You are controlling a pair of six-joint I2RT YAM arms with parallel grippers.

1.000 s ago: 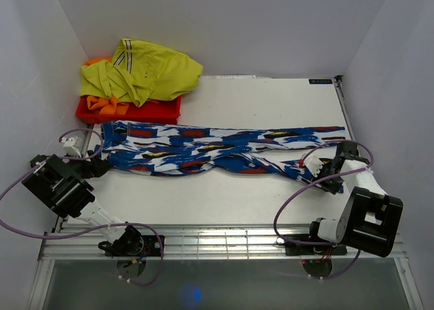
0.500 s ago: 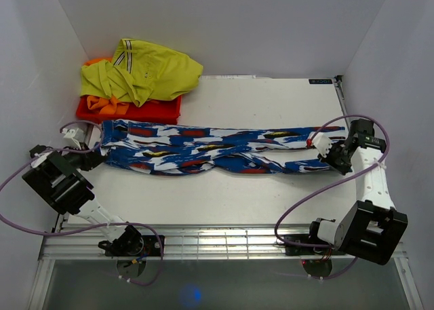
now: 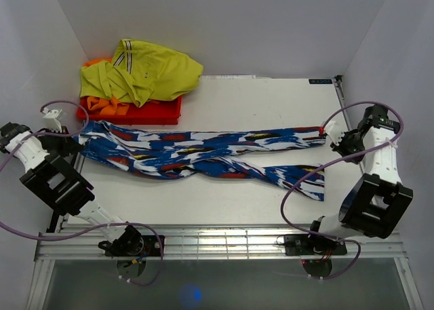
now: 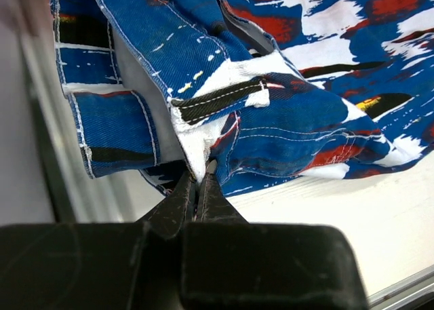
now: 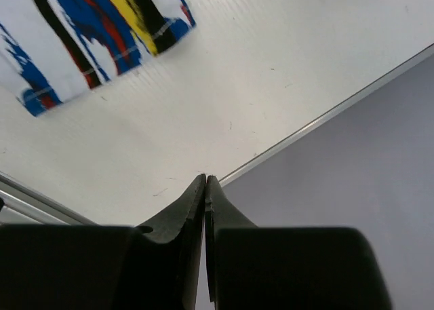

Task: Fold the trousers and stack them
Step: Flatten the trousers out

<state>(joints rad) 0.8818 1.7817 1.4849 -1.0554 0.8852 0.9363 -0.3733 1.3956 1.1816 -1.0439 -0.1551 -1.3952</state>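
The trousers [image 3: 203, 154], royal blue with white, red, black and yellow blotches, lie stretched left to right across the table. Their two legs part toward the right. My left gripper [image 3: 70, 139] is at the far left, shut on the waistband. In the left wrist view the fingertips [image 4: 202, 171] pinch a white and blue fold of the trousers [image 4: 291, 100]. My right gripper [image 3: 335, 139] is beside the end of the far leg, near the right wall. Its jaws [image 5: 205, 178] are shut with nothing visible between them. A trouser hem [image 5: 102, 32] lies apart from them.
A yellow-green garment [image 3: 142, 72] and an orange garment [image 3: 108, 105] are piled on a red tray [image 3: 159, 112] at the back left. White walls close in on both sides. The table's metal edge rail [image 3: 342, 103] runs along the right.
My left gripper has shut on the waistband and pulled it left and back, dragging the trousers leftward. My right arm has swung from the near leg out toward the right wall.
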